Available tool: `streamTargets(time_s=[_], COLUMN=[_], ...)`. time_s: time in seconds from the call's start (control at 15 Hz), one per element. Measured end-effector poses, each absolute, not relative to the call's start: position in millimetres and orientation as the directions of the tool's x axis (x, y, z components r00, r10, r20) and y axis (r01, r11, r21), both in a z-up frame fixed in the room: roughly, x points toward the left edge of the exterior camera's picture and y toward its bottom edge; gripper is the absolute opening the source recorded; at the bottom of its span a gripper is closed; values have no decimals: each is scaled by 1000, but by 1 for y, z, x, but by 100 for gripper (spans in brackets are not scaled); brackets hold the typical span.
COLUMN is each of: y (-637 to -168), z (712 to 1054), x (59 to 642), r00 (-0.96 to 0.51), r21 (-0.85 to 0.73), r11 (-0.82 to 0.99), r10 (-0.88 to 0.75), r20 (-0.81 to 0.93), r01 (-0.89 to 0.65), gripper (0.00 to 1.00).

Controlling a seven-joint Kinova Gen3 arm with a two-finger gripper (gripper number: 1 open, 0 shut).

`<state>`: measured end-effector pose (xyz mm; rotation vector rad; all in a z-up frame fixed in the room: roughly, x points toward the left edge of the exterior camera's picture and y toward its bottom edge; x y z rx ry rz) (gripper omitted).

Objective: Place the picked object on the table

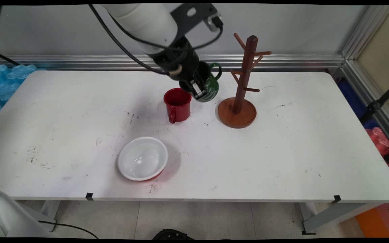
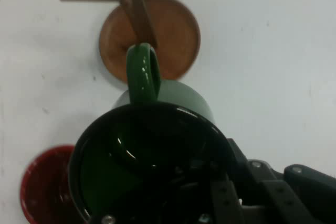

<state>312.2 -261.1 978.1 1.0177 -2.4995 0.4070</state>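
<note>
White surface [image 1: 282, 162] below, and the claw [image 1: 198, 88] hangs above it clamped on the green mug's [image 1: 210, 86] rim, mug lifted, handle toward the wooden mug tree [image 1: 243, 81] just beyond, red mug [image 1: 177, 104] beside, white bowl [image 1: 143, 158] well apart.

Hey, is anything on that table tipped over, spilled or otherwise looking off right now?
Only the green mug: it is off the table, tilted, clamped at its rim by the gripper. The red mug, white bowl and wooden mug tree stand upright; no spills show.
</note>
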Motion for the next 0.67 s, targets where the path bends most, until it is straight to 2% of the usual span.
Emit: streamTargets(time_s=[0.67], y=[-266], z=[927], x=[285], r00=[-699], r21=[-121], r11=[697], r10=[-661], r20=[273], r01=[-707], gripper=[0])
